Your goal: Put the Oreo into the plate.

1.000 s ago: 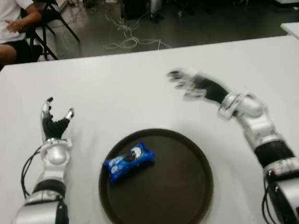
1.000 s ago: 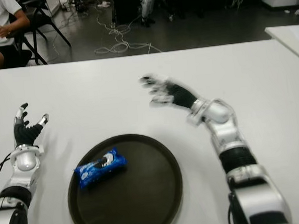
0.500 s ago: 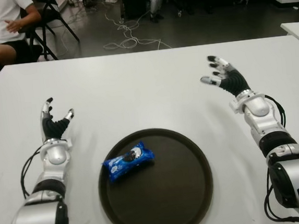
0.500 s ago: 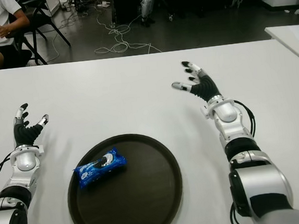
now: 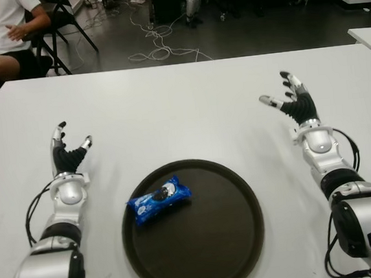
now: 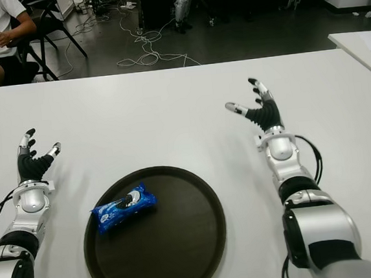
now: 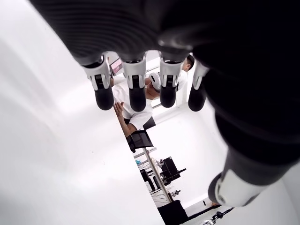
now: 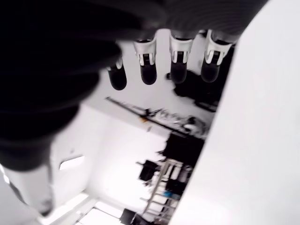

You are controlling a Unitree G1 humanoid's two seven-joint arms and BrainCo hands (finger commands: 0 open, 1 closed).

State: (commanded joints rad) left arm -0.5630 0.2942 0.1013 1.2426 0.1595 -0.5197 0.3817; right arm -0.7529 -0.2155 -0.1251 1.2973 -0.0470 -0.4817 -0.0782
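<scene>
White desk [image 5: 169,101] held the plate [image 5: 240,238] near its front edge. The Oreo [image 5: 159,200] lay inside, long side across, closer to the left hand [image 5: 66,152]. Both that and the right hand [image 5: 291,104] were spread wide, holding nothing.

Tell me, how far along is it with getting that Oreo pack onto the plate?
It looks done: the blue Oreo pack lies inside the dark round plate, near its left edge. Nothing is in hand; the left robot hand and right robot hand are both open over the white table. Nothing visible remains.

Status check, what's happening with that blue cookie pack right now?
Both hands open, empty: left hand left of plate, right hand at far right. Oreo pack already lies in the plate. Nothing in the way.
</scene>
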